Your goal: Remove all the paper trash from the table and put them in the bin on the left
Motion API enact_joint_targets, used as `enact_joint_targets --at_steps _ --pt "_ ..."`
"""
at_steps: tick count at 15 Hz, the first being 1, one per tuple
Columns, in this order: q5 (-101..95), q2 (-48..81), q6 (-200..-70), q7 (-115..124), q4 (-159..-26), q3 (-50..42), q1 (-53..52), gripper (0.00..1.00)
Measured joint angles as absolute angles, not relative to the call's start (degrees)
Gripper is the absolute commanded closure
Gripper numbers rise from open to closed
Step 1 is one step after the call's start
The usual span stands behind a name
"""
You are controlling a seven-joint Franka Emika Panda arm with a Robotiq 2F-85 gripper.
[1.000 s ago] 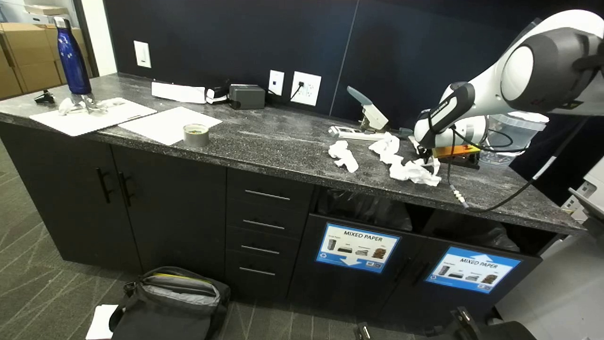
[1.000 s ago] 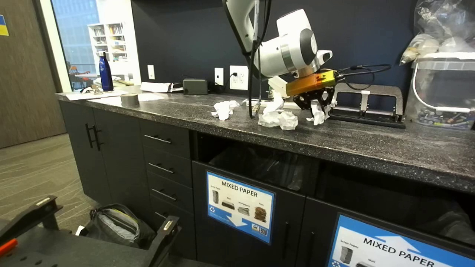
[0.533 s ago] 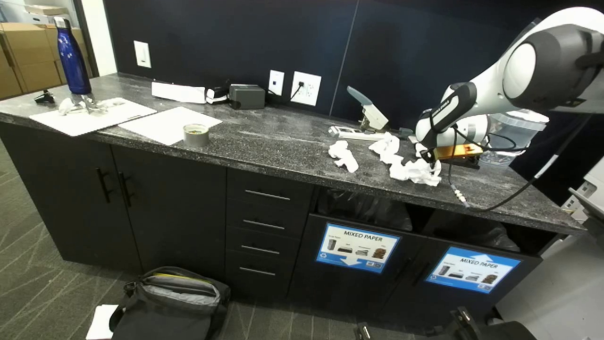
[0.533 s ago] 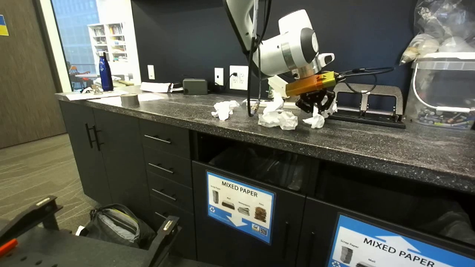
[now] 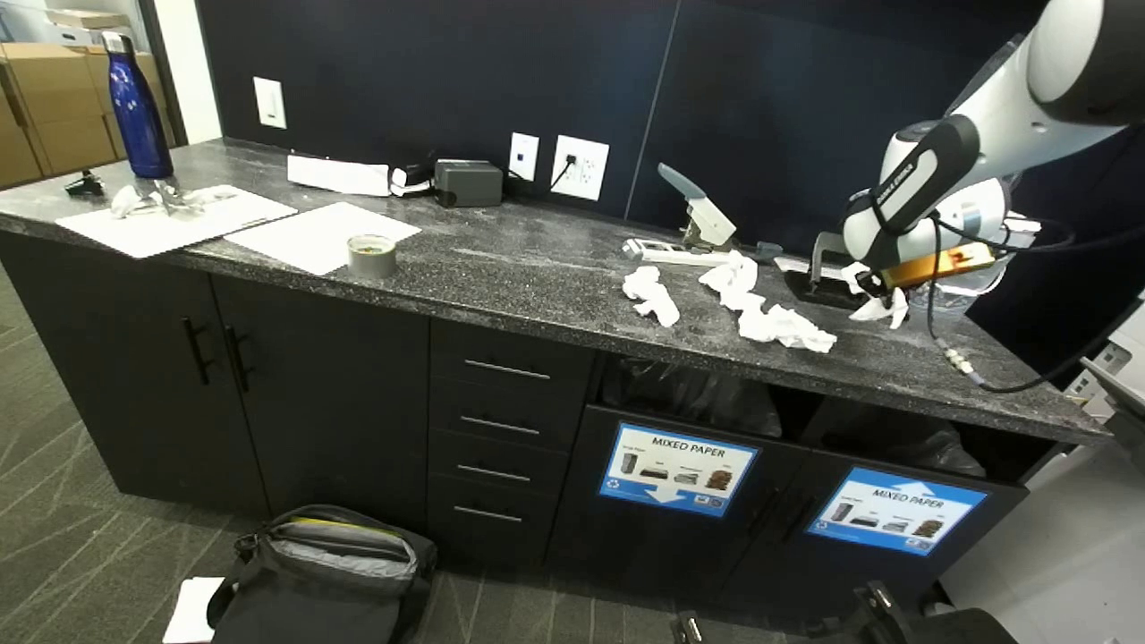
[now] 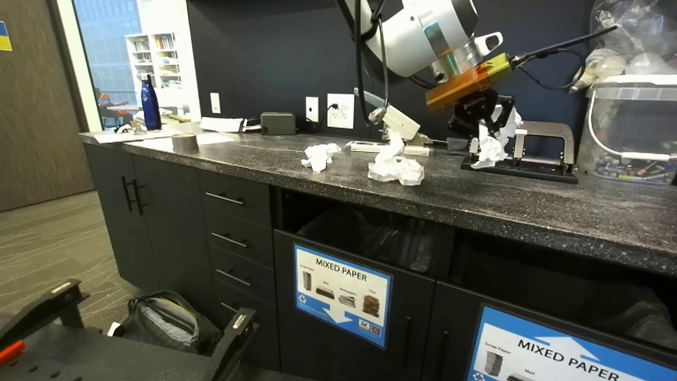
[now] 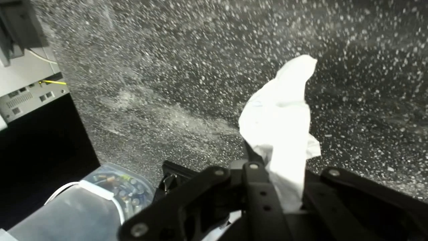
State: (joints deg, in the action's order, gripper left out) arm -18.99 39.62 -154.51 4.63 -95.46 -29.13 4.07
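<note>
Jaws: clamped on a crumpled white scrap (image 7: 284, 124); in the wrist view most of it juts out past the tips. More white shows among the linkage, cannot tell if same piece. Jaws tilted, pointing down over the dark speckled table (image 6: 555, 211). Whether the scrap's low end touches anything: cannot tell.

Just beside the jaws: grey-and-black hole punch (image 6: 547, 128). Past the punch: clear bucket (image 6: 629, 124), white handle, small battery-like items inside, clear plastic bag (image 6: 634, 32) on top.

Other side of the jaws, near: white crumpled heap (image 6: 396, 169) on the table, 1 piece or 2 unclear. Farther out that way: loose paper wad (image 6: 319, 156), apart from the heap. Stapler (image 5: 711, 221) behind the heap, arm raised.

Well apart from the jaws, same direction: grey box (image 5: 468, 183), white folded card (image 5: 340, 174), grey roll (image 5: 371, 259), 2 flat sheets (image 5: 313, 234), upright blue bottle (image 5: 140, 116). Pale bits (image 5: 125, 203) on the farther sheet, too small to tell.

Below the jaws, under the table: 2 labelled cabinet bins. Left bin (image 6: 415, 301) lies off toward the bottle, plastic liner (image 6: 391, 238) visible at its top.
</note>
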Motion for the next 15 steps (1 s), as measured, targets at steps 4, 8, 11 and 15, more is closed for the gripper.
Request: enact_joint_targets --at_steps 4,8,11,15 --pt "-26.1 28.6 -150.9 4.0 -107.4 -29.9 2.2 0.91" --pt "-32.0 16.8 -145.6 2.3 -120.6 -27.8 2.1 0.91" --pt "-32.4 9.3 -143.8 -1.0 -130.6 -23.8 3.9 0.91" --pt "-28.0 4.5 -143.8 -7.4 -142.1 -18.0 6.2 0.91"
